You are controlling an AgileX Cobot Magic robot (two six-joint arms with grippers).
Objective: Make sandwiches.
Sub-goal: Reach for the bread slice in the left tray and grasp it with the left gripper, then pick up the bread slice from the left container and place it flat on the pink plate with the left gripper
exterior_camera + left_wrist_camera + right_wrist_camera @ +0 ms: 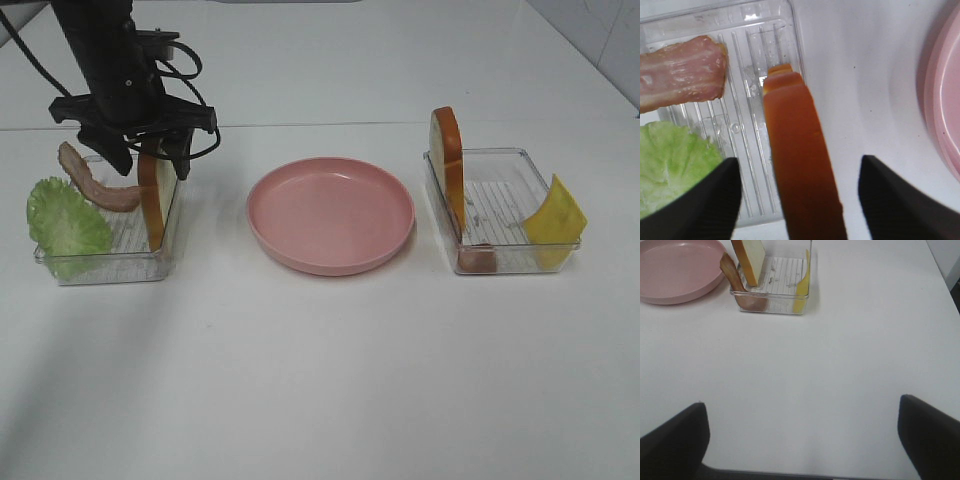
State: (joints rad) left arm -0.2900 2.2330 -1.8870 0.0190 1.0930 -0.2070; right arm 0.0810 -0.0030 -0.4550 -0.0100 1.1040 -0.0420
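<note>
- The left jaws are hanging spread over the left tray [105,265]. One finger [700,205] is on each side of the left bread [152,200], with a gap showing on both sides, so they are pinching nothing.
- The left bread is standing on edge, crust up, along the tray wall nearest the plate [330,213].
- One finger is hovering over the tray's ribbed floor. The other is hanging outside that wall, over the narrow bare strip between tray and plate.
- The left bacon [95,180] is lying across the tray's far outer corner, one end poking past the rim.
- The lettuce [68,225] is spilling over the near outer rim.
- The plate is sitting between the two trays and touching neither.
- In the right tray [500,200], the right bread [450,165] is standing on edge against the plate-side wall and rising well above the rim.
- The cheese [556,212] is leaning on the opposite wall, its top passing the rim.
- The right bacon [732,272] is leaning at the bread's foot.
- The right jaws are hovering spread wide and empty over the bare surface [320,380], well apart from the right tray.
- Broad open room is lying in front of the plate and both trays.
</note>
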